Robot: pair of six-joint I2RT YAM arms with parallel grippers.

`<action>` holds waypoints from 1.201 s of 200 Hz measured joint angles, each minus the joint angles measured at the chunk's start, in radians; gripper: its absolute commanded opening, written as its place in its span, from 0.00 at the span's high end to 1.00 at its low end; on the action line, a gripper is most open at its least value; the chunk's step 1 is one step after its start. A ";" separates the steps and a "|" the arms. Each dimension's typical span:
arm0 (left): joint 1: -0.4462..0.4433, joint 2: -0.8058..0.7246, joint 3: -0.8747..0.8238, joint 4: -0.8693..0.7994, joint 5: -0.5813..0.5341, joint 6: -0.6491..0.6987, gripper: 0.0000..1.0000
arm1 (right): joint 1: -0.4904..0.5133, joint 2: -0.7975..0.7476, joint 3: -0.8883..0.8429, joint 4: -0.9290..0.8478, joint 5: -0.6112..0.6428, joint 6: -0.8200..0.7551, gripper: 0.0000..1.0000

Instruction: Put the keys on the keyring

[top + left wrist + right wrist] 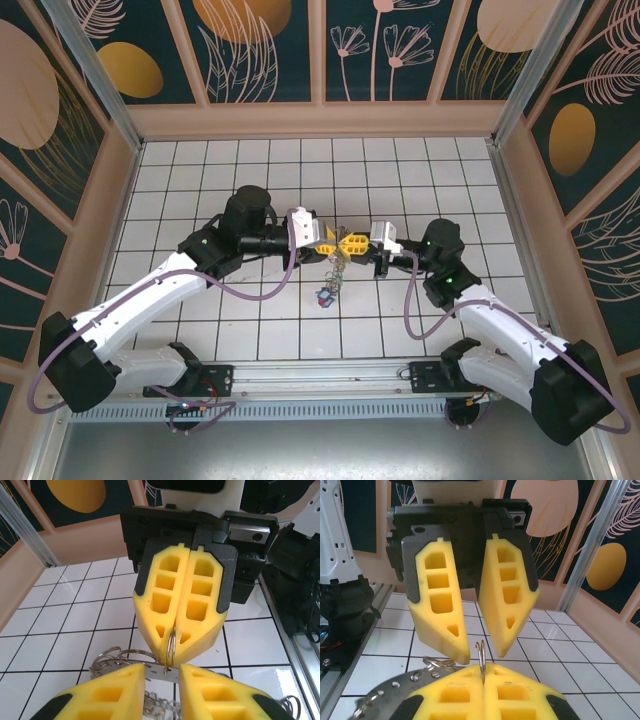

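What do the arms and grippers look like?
The left arm and right arm: white link shells, black joint housings, a purple cable looping along each. The left gripper and right gripper: black bodies, yellow wedge-shaped fingers with rectangular cut-outs and black backing.

Left claw [480, 652] parted; right claw [483, 672] clamped shut; tips facing each other, nearly touching.

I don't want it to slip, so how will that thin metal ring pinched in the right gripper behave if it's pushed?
The ring looks like thin, stiff wire, so it probably won't bend. Only one edge sits between the right gripper's foam fingers, so a push may twist or slide it. The metal bunch dangling below would likely swing.
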 measured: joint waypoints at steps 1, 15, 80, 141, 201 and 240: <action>0.000 0.000 0.000 0.000 0.000 0.000 0.76 | 0.000 0.000 0.000 0.000 0.000 0.000 1.00; 0.000 0.003 0.000 0.001 0.006 0.004 0.78 | 0.001 0.000 0.000 0.000 0.000 0.000 1.00; 0.008 0.030 0.008 -0.010 0.043 0.023 1.00 | 0.016 0.000 0.000 -0.034 0.034 -0.025 1.00; 0.010 0.055 0.077 -0.151 -0.008 0.081 1.00 | 0.040 0.008 0.088 -0.262 0.100 -0.200 0.78; 0.003 0.090 0.132 -0.296 -0.098 0.201 1.00 | 0.048 0.060 0.211 -0.559 0.155 -0.383 0.67; 0.003 0.101 0.158 -0.351 -0.135 0.245 1.00 | 0.048 0.099 0.259 -0.650 0.144 -0.423 0.67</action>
